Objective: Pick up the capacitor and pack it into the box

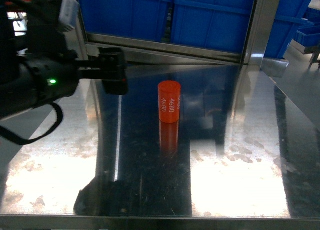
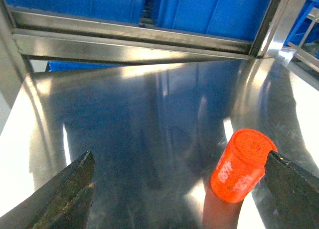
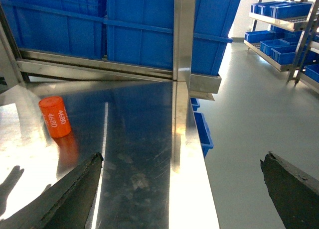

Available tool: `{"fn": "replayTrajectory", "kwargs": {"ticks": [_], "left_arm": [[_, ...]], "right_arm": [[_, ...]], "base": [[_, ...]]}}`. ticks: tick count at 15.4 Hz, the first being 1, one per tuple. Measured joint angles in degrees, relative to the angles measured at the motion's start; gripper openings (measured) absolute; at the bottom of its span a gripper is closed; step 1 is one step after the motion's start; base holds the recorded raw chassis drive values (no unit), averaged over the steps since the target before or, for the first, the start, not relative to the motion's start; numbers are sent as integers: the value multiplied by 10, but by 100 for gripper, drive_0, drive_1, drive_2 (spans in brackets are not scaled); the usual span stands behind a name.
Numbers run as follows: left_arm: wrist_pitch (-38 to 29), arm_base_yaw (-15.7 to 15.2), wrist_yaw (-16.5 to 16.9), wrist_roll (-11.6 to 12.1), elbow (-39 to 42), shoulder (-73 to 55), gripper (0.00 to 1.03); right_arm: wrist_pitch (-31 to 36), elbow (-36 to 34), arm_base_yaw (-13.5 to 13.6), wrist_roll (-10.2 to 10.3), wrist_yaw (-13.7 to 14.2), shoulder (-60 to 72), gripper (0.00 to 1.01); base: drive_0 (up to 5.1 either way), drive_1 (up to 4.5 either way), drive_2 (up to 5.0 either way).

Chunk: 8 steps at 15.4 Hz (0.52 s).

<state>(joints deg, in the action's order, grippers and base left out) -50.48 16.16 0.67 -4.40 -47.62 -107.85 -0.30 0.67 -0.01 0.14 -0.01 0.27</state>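
At the left of the head view the left gripper reaches in over the steel table, held level and just left of the capacitor, which looks like a lineup for a sideways grasp. Its own wrist camera shows the jaws spread wide, one dark finger low at the left edge and the other at the right edge, with the capacitor seen close to the inner side of the right finger rather than centred between them; I judge the arm would need to shift right before closing. That finger is not touching the cylinder, since the head view shows a clear gap between them. The capacitor stands upright near the middle of the table, an orange cylinder printed "4680" in white, its reflection stretching toward the camera on the polished surface. Behind it, blue bins sit on a shelf beyond the rail, out of the working zone. Further right, the right gripper does not appear in the head view at all; its wrist camera shows its two fingers wide apart and holding nothing, parked just inside the table's right edge with the floor off to the right, presumably kept clear while the left arm works. From there the capacitor sits well away at the far left. The box is in none of the views, so where the capacitor must go cannot be made out.
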Motion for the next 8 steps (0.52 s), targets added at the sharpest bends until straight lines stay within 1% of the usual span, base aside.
{"fn": "replayTrajectory", "kwargs": {"ticks": [1,3,5,8], "left_arm": [[8,16,-3,-2,-42,-25,98],[13,40,-7,-2,-87,-51,98],[25,59,-12,-2,-115,-91,98],[43,77,-16,-1,-144,-136,98]], "right_arm": [[0,0,0,0,0,0,98],[0,0,0,0,0,0,98],[0,0,0,0,0,0,98],[0,0,0,0,0,0,98]], "base": [[0,0,0],[0,0,0],[0,0,0],[0,0,0]]}}
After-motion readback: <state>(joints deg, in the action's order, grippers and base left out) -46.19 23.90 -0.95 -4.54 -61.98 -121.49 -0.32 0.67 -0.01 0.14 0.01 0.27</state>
